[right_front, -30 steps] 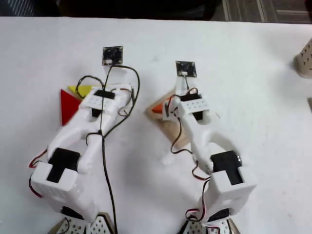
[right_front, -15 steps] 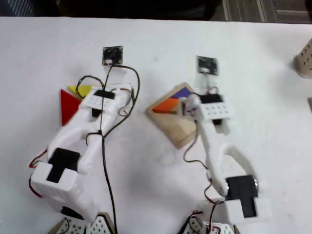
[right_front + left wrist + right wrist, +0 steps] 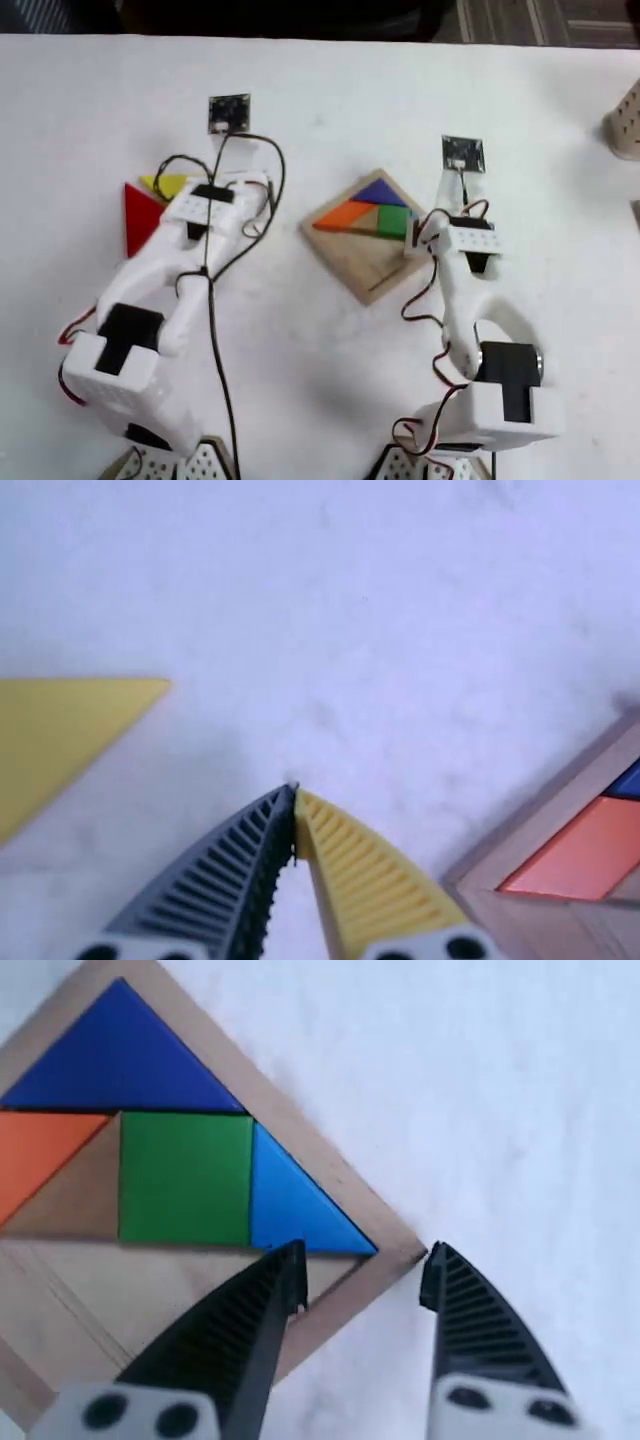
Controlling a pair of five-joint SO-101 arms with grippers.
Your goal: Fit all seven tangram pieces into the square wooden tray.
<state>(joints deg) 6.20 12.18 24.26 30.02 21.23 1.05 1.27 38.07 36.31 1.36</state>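
The square wooden tray (image 3: 362,268) lies turned like a diamond in the middle of the table. It holds a dark blue triangle (image 3: 120,1060), an orange piece (image 3: 40,1155), a green square (image 3: 185,1175) and a light blue triangle (image 3: 295,1210). My right gripper (image 3: 362,1260) is open and straddles the tray's right corner (image 3: 395,1248), with one finger over the tray and one over the table. A red triangle (image 3: 140,215) and a yellow triangle (image 3: 165,184) lie on the table at the left, partly under the left arm (image 3: 215,205). My left gripper (image 3: 293,792) is shut and holds nothing, low over bare table between the yellow triangle (image 3: 60,730) and the tray (image 3: 520,855).
A beige perforated object (image 3: 625,120) stands at the table's right edge. Black cables (image 3: 215,330) trail along the left arm. The table's far edge (image 3: 320,38) runs along the back. White table surface lies open in front of the tray and to its right.
The right arm has swung rightward off the tray to its right corner, uncovering the pieces inside. The left arm has kept still.
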